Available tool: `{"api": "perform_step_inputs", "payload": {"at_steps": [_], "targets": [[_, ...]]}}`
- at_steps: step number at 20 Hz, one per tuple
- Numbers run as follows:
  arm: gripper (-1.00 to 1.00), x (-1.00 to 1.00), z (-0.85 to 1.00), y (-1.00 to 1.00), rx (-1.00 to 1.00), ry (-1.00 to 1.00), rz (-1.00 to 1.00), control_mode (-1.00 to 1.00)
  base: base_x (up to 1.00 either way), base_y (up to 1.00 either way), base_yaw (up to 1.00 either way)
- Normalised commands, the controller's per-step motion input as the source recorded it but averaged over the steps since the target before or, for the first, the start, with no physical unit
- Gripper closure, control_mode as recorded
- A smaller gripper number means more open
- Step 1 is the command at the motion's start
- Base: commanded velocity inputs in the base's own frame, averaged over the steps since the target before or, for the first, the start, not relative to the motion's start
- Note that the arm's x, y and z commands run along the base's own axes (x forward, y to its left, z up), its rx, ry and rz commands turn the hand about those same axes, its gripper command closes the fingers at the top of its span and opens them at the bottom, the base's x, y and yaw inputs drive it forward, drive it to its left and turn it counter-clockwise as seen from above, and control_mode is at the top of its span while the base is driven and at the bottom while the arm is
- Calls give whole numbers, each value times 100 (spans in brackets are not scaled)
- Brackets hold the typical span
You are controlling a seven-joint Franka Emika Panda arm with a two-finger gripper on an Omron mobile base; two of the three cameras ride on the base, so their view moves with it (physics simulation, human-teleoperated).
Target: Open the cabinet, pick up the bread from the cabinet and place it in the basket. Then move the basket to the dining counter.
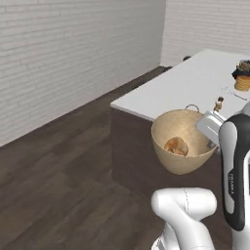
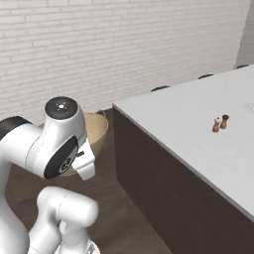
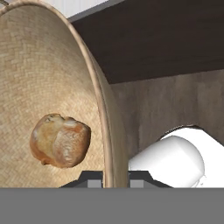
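Note:
The tan basket hangs in the air just before the near corner of the dining counter, its rim about level with the white top. The golden-brown bread lies inside it. My gripper is shut on the basket's right rim. In the hand view the rim runs down between the fingertips of the gripper, with the basket and the bread to the left. The arm covers most of the basket in the right base view. The cabinet is out of view.
Two small shakers and a stack of food stand on the counter's far part. The counter's dark base is close behind the basket. Black stools line the far side. Open wooden floor lies to the left, bounded by a white brick wall.

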Motion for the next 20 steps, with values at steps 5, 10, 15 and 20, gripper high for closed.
{"api": "perform_step_inputs", "payload": {"at_steps": [5, 10, 15, 20], "targets": [[100, 0, 0, 0, 0, 0, 0, 100, 100, 61, -52], [100, 0, 0, 0, 0, 0, 0, 100, 100, 52, -54], [100, 0, 0, 0, 0, 0, 0, 100, 100, 4, -33], [100, 0, 0, 0, 0, 0, 0, 100, 92, 13, -46]]}}
